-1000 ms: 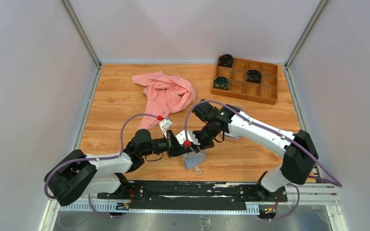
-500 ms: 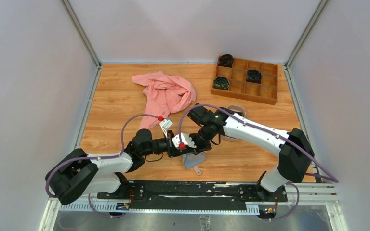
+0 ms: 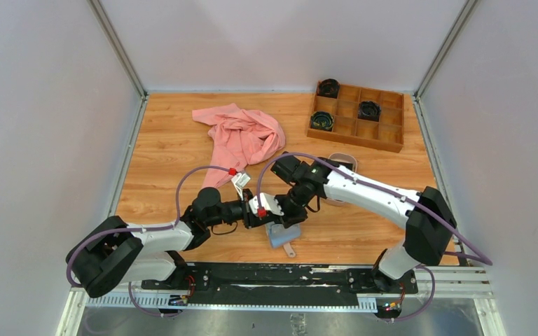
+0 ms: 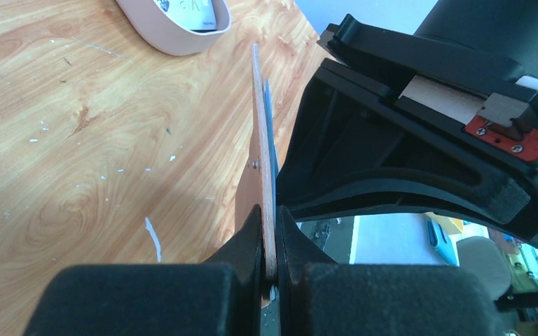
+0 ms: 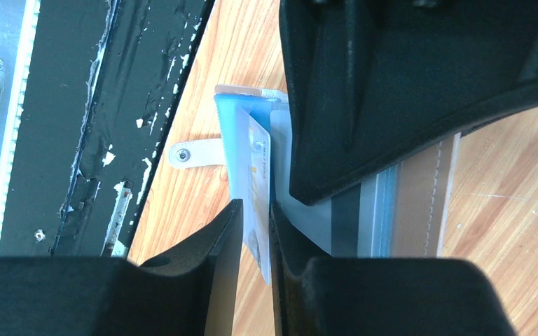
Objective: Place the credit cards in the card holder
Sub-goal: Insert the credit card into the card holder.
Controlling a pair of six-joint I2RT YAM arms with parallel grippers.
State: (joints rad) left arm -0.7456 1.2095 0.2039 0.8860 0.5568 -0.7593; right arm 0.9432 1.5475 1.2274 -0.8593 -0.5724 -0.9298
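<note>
Tan card holder [image 4: 260, 175] pinched by left pincer [image 4: 270, 218]; right pincer [image 5: 256, 210] straddles card [image 5: 258, 161], grip unclear; tray [image 4: 169, 40] nearby.

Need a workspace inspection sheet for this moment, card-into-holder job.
Surface: wooden table, pale flecks in the left wrist view.
Job's things: card holder open, light blue pockets showing; whitish card partly in a pocket.
Clutter: pink cloth; wooden compartment box with three dark items; oval tray holding a pale printed item.
Grippers: left gripper shut on the card holder's edge; right gripper close about the card, grip unclear.
Cables: purple cables loop over both arms; no snag seen.
Surroundings: pale walls, black rail at the near edge.
</note>
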